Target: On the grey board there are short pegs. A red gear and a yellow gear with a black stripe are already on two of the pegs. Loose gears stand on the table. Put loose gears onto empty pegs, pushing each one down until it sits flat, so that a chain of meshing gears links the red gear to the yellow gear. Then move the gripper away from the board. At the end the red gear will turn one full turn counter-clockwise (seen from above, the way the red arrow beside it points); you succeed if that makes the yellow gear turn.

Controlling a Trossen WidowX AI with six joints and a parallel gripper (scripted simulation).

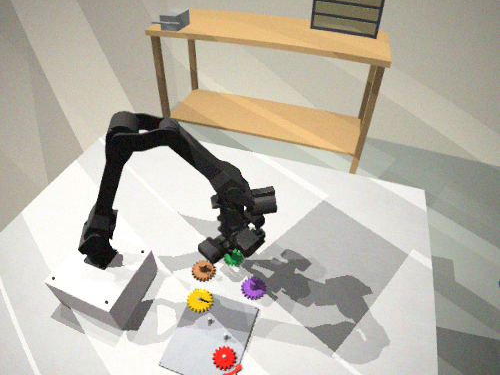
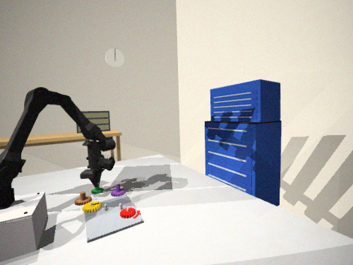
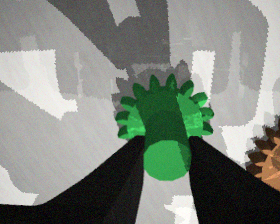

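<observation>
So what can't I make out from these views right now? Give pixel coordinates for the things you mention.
- Green gear's (image 1: 233, 258) (image 2: 97, 191) (image 3: 196, 116) underside: hidden beneath its own teeth in every view, so any gap to the table is unclear.
- Orange gear (image 1: 203, 270) (image 2: 82, 201) (image 3: 270, 165): cut off by the wrist view's right edge.
- Red arrow (image 1: 233, 370) (image 2: 137, 214): cut by the top view's bottom edge.
- Clock's (image 2: 114, 57) numerals: too small or absent, exterior view.

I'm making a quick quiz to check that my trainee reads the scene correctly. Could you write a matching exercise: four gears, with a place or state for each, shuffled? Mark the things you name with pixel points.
1. Green gear (image 1: 233, 258) (image 2: 97, 191) (image 3: 167, 160)
2. Red gear (image 1: 224, 360) (image 2: 127, 213)
3. Brown gear (image 1: 204, 271) (image 2: 82, 200) (image 3: 270, 165)
4. Yellow gear (image 1: 200, 301) (image 2: 92, 207)

A. on a peg, black stripe
B. loose, nearest the yellow gear
C. between the jaws
D. on a peg, beside an arrow

Pairs: 1-C, 2-D, 3-B, 4-A
</observation>
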